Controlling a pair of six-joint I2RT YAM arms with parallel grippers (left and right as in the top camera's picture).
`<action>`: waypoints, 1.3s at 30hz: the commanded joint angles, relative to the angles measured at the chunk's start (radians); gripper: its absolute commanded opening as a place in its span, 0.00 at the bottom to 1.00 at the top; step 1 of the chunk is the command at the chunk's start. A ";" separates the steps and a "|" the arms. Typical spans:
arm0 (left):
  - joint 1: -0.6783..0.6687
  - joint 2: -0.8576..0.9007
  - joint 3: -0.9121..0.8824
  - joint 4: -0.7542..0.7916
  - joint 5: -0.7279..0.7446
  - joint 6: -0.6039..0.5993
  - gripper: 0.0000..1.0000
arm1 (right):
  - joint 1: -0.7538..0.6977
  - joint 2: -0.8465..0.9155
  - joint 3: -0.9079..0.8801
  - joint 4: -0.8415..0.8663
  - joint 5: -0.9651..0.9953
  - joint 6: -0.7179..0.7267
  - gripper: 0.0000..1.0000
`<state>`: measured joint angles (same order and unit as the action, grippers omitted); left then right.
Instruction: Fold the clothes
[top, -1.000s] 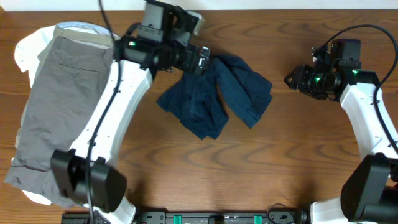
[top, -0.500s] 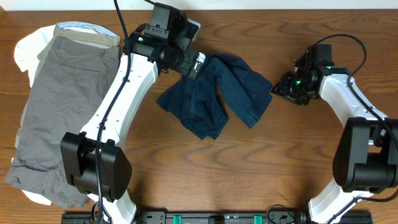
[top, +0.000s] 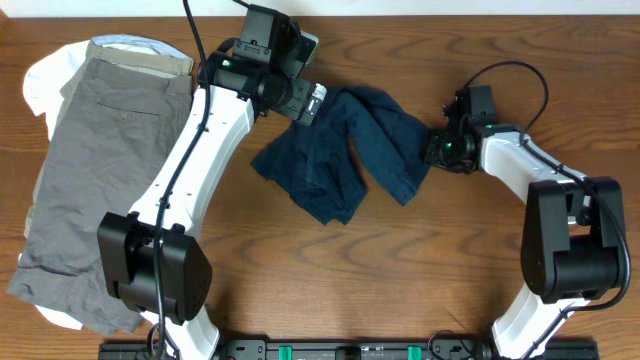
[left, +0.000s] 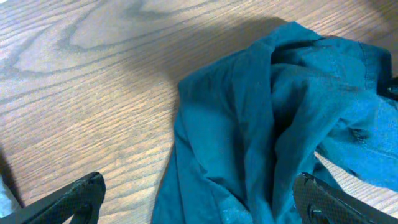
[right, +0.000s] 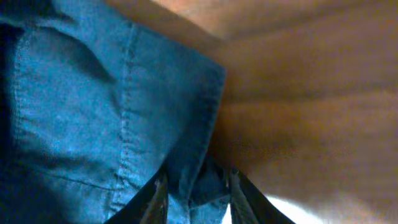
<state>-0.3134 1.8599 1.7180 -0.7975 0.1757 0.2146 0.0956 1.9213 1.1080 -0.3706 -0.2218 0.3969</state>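
Straddling one hem of the navy shorts (top: 345, 150), the right gripper (right: 198, 196) may or may not clamp it (left gripper (left: 199, 190) hovers splayed).

Overhead: left arm (top: 200, 140) covers upper left corner of navy shorts (top: 345, 150). White garment (top: 38, 85) mostly buried under grey shorts (top: 100, 170).
Left wrist: navy shorts cut by right and bottom edges. Left gripper (left: 199, 196) shows fingertips only, at lower corners.
Right wrist: tabletop (right: 311, 93) blurred. Right gripper (right: 199, 199) cropped at bottom edge; grip on hem unclear.
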 joint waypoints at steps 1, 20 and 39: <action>0.005 -0.006 0.006 -0.003 -0.013 0.013 0.97 | 0.021 0.024 -0.070 0.052 0.062 -0.010 0.23; 0.018 -0.061 0.077 0.005 -0.001 -0.014 0.97 | -0.010 -0.468 0.048 -0.154 -0.086 -0.145 0.01; 0.250 -0.180 0.168 -0.018 0.094 -0.071 0.97 | 0.245 -0.527 0.138 -0.199 -0.082 -0.185 0.01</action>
<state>-0.1028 1.6577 1.8843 -0.8097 0.2077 0.1684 0.2588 1.3094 1.2419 -0.5819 -0.2924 0.2291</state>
